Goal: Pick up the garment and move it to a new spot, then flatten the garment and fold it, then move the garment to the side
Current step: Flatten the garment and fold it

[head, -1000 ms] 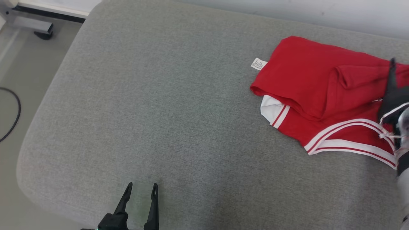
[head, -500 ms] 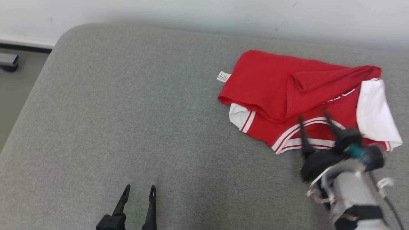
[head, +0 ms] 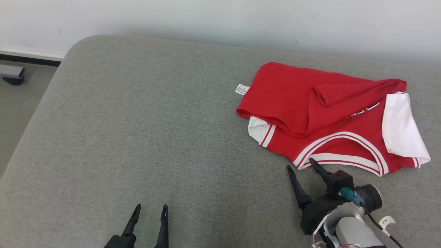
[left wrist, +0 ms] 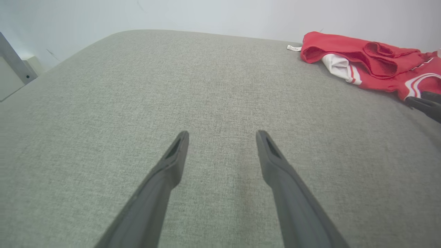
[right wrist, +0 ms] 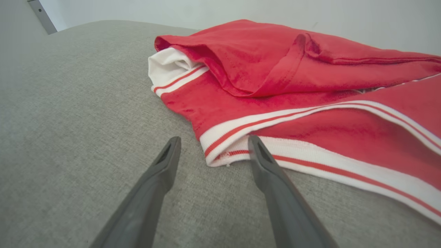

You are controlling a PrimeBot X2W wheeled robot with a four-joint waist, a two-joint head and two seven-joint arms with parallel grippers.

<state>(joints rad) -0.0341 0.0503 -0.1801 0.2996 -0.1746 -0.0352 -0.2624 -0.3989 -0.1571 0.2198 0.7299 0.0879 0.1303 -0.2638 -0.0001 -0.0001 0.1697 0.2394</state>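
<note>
A padded surface [head: 155,137] covered in grey woven fabric took up most of the scene, its far left corner rounded and its edges softly curved. Along its far edge rose a plain pale wall [head: 206,17], matte, with a few small dark scuffs [head: 296,42]. At the wall's foot on the left ran a white band over a black baseboard [head: 31,62]. Below that lay a pale grey-beige floor [head: 17,110], where the dark foot of some grey furniture [head: 12,74] stood near the wall. The light was even and diffuse, leaving a soft shadow on the wall just above the padding.
</note>
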